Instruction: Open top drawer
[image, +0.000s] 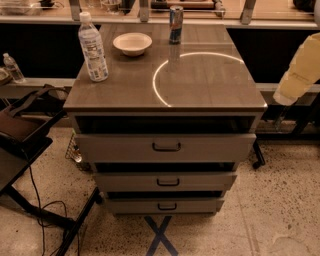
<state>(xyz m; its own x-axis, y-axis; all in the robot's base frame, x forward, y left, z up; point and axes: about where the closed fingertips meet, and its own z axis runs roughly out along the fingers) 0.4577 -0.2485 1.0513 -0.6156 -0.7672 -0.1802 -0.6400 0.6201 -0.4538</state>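
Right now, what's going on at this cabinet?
The robot's hand hangs at the right edge of the view, beside the cabinet and touching none of its drawers. The top drawer stands partly pulled out, with a dark gap behind its front, and nothing is on its handle. A water bottle, a bowl and a can sit on top.

Likely lab: floor tape X (161, 235), gripper (283, 107) at right.

I counted three drawers (166, 147), two bottles (93, 47), one bowl (132, 43) and one can (175, 25), all left of my arm (300, 70); gripper in frame.
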